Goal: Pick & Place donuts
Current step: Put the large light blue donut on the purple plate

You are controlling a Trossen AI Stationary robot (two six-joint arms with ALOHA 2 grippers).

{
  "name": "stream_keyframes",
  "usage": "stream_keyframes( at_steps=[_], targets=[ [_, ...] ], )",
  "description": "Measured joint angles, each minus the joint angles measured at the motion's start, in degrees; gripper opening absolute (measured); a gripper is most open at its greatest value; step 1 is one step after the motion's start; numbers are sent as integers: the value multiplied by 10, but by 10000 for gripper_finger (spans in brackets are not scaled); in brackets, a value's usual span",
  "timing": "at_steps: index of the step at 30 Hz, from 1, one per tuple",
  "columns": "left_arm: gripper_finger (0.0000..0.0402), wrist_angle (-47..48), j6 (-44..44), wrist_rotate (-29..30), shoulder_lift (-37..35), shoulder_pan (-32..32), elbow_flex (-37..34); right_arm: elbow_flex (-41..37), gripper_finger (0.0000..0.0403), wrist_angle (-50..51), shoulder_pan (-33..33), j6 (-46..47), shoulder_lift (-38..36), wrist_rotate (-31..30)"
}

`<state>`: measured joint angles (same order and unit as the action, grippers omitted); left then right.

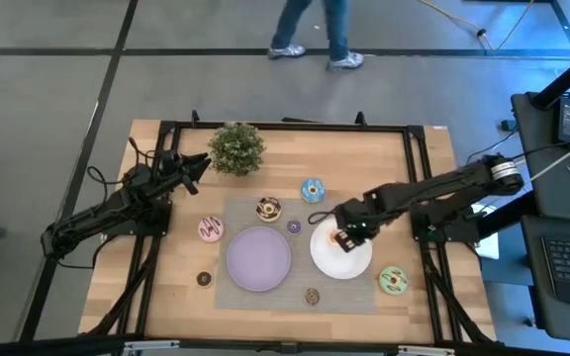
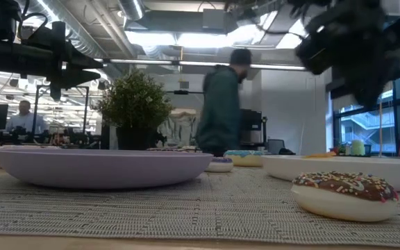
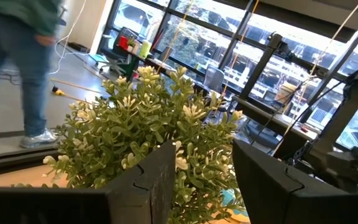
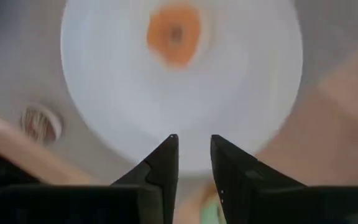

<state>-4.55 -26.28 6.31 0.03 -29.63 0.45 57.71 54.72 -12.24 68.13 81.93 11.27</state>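
Note:
An orange donut lies flat on the white plate. My right gripper hovers just above that plate, open by a narrow gap and empty. The other donuts lie flat around the mat: blue, chocolate-white, small purple, pink, small dark brown, a small brown one and green. My left gripper waits open near the table's far left, pointing at the potted plant.
A lilac plate sits on the grey mat left of the white plate. The plant stands by the far edge. A black frame borders the table. A person walks past beyond the far edge.

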Motion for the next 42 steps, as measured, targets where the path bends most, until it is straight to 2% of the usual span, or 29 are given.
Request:
stream_keyframes(
  at_steps=[7,13,16,19,22,25,31,34,39,42],
  targets=[
    [150,-2,-30,1,0,0,0,1,97,62,-118,146,-35,6],
    [151,-9,-32,4,0,0,0,1,97,58,-239,296,-38,4],
    [150,-9,-60,5,0,0,0,1,97,58,-299,380,-38,2],
    [148,-9,-90,5,0,0,0,1,97,59,-354,469,-38,-30],
    [149,-9,-101,5,0,0,0,1,97,65,-398,531,-35,-92],
    [150,-9,-103,13,0,0,0,1,97,64,-419,540,-28,-121],
    [149,-9,-121,22,0,0,0,0,109,90,-422,562,-2,-110],
    [150,-9,-121,24,0,0,0,0,139,91,-422,563,12,-108],
    [148,-9,-122,41,0,0,0,0,215,90,-425,580,40,-99],
    [148,-9,-122,41,0,0,0,0,251,90,-429,621,53,-85]
  ],
)
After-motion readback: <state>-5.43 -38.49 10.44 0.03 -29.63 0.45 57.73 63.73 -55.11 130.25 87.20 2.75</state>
